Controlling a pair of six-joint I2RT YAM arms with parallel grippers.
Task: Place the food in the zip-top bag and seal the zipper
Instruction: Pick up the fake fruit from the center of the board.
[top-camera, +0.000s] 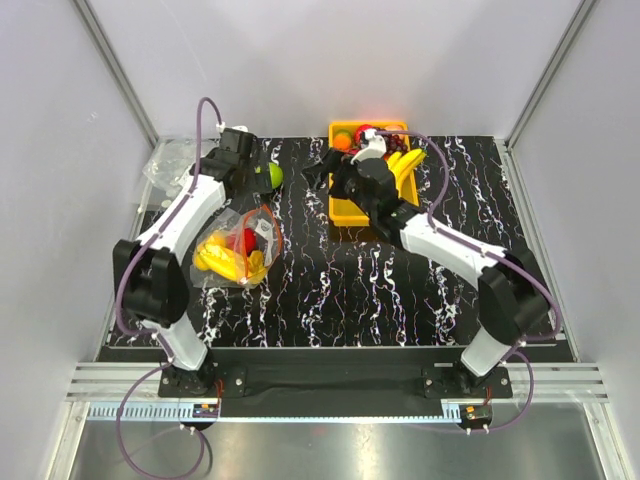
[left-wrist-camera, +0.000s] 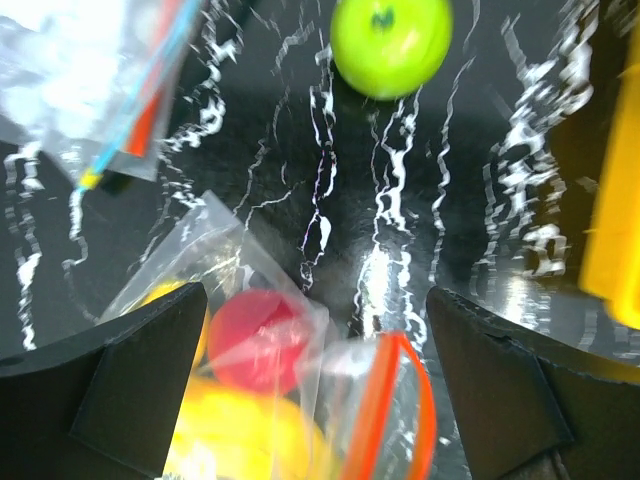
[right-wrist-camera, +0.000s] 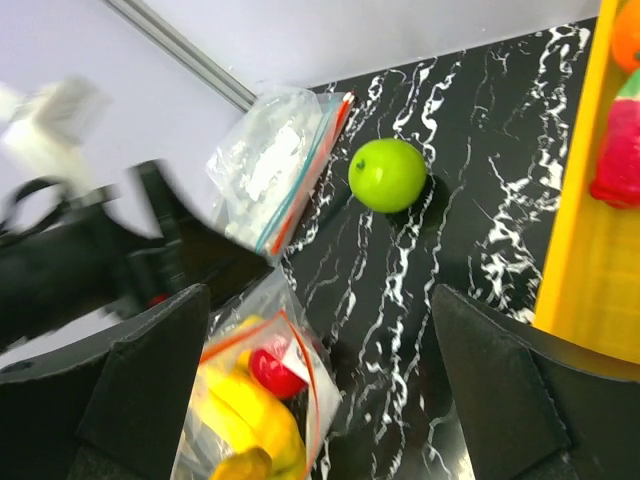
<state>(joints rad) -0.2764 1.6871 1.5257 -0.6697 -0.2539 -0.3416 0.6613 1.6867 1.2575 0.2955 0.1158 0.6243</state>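
The zip-top bag (top-camera: 235, 250) lies at the left of the table with yellow bananas (top-camera: 222, 258) and a red fruit (top-camera: 250, 240) inside. Its red-orange zipper (top-camera: 271, 232) gapes open. My left gripper (top-camera: 252, 170) is open and empty, above the table between the bag and a green apple (top-camera: 273, 177). In the left wrist view the gripper (left-wrist-camera: 315, 370) frames the bag's mouth (left-wrist-camera: 385, 410) and the red fruit (left-wrist-camera: 258, 340); the apple (left-wrist-camera: 390, 45) is beyond. My right gripper (top-camera: 320, 172) is open and empty beside the yellow tray (top-camera: 345, 205). The right wrist view (right-wrist-camera: 320, 340) shows the bag (right-wrist-camera: 250, 400) and the apple (right-wrist-camera: 388, 175).
The yellow tray holds more toy food, among it bananas (top-camera: 405, 165) and an orange (top-camera: 343, 140). A pile of clear packets (top-camera: 170, 165) lies at the back left corner, and shows in the right wrist view (right-wrist-camera: 275, 170). Grey walls enclose the table.
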